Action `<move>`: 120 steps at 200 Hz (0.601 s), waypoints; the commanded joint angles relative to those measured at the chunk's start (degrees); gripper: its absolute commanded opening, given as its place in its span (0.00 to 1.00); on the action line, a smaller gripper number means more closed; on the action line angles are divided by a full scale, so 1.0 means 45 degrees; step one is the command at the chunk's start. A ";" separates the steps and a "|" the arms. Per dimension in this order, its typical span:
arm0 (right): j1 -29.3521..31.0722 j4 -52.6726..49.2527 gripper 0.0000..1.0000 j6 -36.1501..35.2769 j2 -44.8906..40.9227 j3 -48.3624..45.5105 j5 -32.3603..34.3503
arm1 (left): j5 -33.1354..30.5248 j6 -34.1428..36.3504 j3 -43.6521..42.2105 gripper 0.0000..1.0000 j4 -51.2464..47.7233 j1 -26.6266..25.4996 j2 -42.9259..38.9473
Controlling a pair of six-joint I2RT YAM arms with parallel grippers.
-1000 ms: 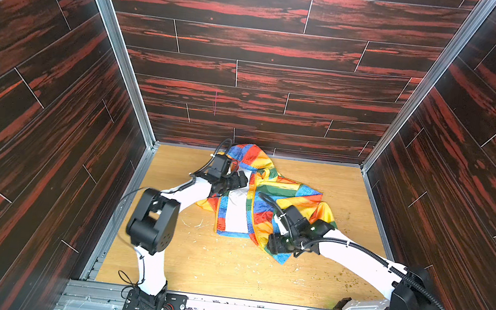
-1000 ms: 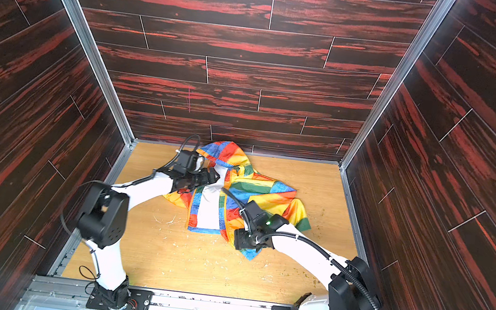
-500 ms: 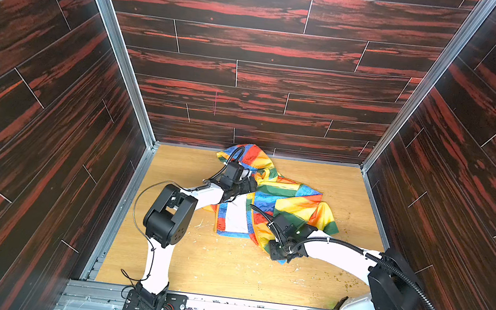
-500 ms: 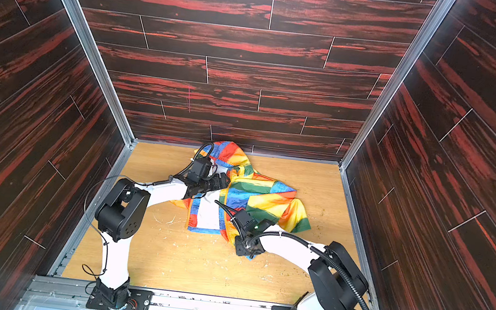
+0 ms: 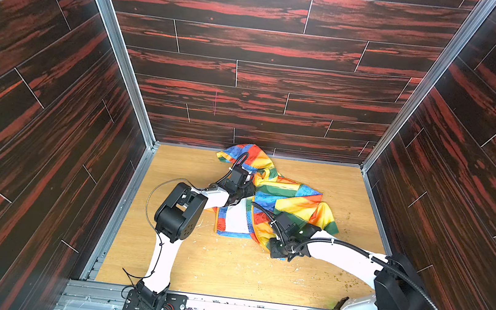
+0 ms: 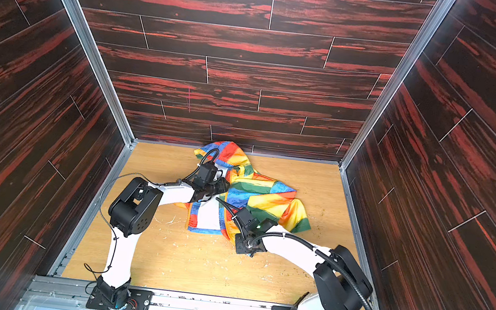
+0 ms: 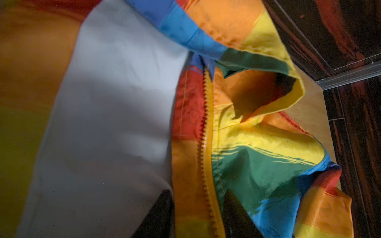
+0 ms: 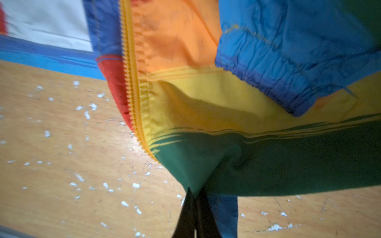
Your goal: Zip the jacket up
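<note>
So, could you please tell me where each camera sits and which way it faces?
Top views: above the arms' bases, looking down; both arms, the jacket, the table.
Left wrist: faces the zipper and white lining; left gripper open astride it.
Right wrist: faces the hem; right gripper shut on the jacket.
Shared: both wrist views show the zipper.

On the bench (image 5: 225, 275), rear middle: the jacket (image 5: 292, 200), hood (image 5: 252, 158) nearest the back wall (image 5: 250, 75), hem toward the front. Just in front of the hood, astride the zipper (image 7: 206, 123): the left fingers (image 7: 237, 214), one on either side. At the hem's front corner, nearer the front and further right: the right fingers (image 8: 185, 216).
</note>
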 commanded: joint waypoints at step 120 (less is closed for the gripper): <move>-0.1014 0.0115 0.23 -0.1369 -0.2552 0.0427 -0.7121 | -0.0644 0.1032 0.3449 0.07 -0.2023 0.0039 0.0305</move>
